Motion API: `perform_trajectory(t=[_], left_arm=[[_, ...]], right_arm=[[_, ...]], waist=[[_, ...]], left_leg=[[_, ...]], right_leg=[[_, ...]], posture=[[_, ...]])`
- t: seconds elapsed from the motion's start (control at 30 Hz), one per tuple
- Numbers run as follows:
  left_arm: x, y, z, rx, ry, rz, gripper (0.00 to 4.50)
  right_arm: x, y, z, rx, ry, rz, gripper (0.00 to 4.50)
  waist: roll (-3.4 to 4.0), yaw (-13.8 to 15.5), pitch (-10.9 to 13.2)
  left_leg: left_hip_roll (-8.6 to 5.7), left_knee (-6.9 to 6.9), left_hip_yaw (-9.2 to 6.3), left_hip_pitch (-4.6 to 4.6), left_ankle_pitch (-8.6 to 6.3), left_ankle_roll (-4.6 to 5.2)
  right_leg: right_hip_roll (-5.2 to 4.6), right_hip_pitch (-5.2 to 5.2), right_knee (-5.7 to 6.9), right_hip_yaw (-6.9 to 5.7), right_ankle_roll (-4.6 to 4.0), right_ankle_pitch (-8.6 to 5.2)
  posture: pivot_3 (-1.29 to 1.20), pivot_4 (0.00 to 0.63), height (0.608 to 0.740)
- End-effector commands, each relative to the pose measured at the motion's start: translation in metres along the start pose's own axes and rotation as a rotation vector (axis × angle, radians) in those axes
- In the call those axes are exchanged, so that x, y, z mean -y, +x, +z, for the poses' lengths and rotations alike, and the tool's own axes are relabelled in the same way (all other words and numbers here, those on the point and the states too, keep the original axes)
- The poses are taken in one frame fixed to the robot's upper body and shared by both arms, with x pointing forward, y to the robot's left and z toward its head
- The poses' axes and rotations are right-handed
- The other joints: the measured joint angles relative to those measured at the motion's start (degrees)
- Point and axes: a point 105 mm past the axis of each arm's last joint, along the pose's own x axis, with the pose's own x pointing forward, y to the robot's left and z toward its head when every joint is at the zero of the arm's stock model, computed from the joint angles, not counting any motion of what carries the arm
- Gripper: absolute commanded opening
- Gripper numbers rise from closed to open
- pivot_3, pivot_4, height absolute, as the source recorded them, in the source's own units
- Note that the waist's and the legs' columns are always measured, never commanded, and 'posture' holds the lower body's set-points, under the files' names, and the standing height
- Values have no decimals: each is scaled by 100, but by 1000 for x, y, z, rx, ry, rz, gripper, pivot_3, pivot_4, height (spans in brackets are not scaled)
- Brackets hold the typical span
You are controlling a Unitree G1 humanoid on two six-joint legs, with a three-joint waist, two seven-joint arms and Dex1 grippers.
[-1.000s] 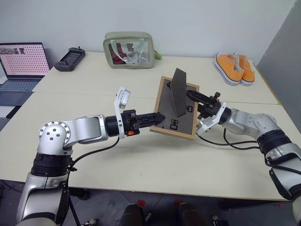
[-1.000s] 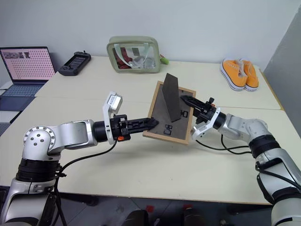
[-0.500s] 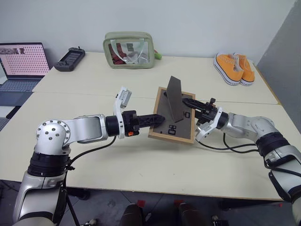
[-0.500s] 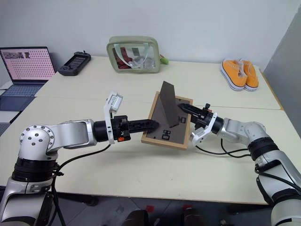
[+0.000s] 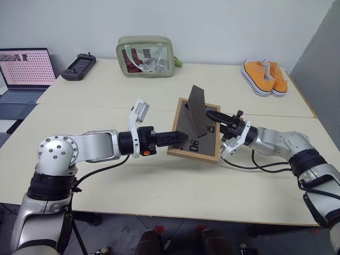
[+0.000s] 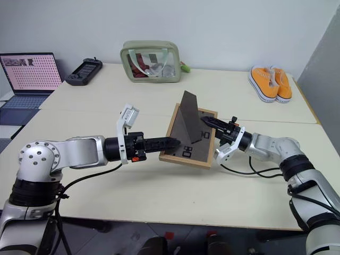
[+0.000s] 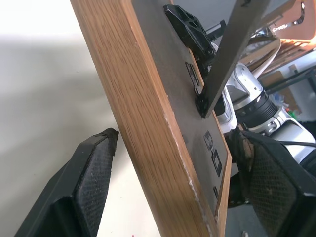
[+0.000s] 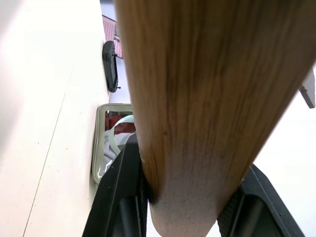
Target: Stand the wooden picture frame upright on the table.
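White wall stands behind the big cream bench [image 5: 106, 95], and a grey wall stands at the right. At the back of the bench sit a laptop [image 5: 24, 71], a green see-through pouch [image 5: 146, 56], orange shoes [image 5: 264, 77] and a black game controller [image 5: 78, 66]. Near the middle, the wooden picture frame [image 5: 195, 130] leans back side up, its grey stand [image 5: 197, 110] sticking up. The right hand [image 5: 218, 118] is clamped on the frame's right edge. The left hand [image 7: 173, 187] is spread wide around the left edge, fingers [image 7: 94, 173] off the wood.
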Motion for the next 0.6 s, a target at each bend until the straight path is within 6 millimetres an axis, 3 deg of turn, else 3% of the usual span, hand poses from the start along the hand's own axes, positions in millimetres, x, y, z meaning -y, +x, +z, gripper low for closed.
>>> perform_trajectory(t=[0.03,0.23,0.43,0.53,0.6], left_arm=[[13,-25,20,107,222,27,3873],[13,-51,18,200,532,181,3873],[10,-65,10,280,610,294,3873],[8,-72,5,310,600,340,3873],[7,-76,3,328,592,371,3873]], right_arm=[[18,6,-8,-15,18,-64,1334],[14,12,-24,-103,186,-77,1334],[12,28,-23,-107,399,-88,1334],[12,40,-31,-160,636,-126,1334],[6,49,-39,-198,905,-124,1334]], waist=[[0,-18,0],[0,-129,0],[0,-147,0],[0,-155,0],[0,-158,0]], left_leg=[[1,-1,1,0,0,0],[6,-5,5,5,-6,11],[8,-4,3,8,-11,18],[10,-5,2,11,-11,19],[14,-6,2,16,-11,19]], right_leg=[[1,0,0,0,-2,-1],[2,4,-3,2,-6,-3],[1,9,-3,0,-6,-3],[2,13,-3,-2,-6,-3],[2,18,-3,-4,-6,-3]], posture=[[0,150,740],[0,150,740],[0,150,740],[0,150,740],[0,150,740]])
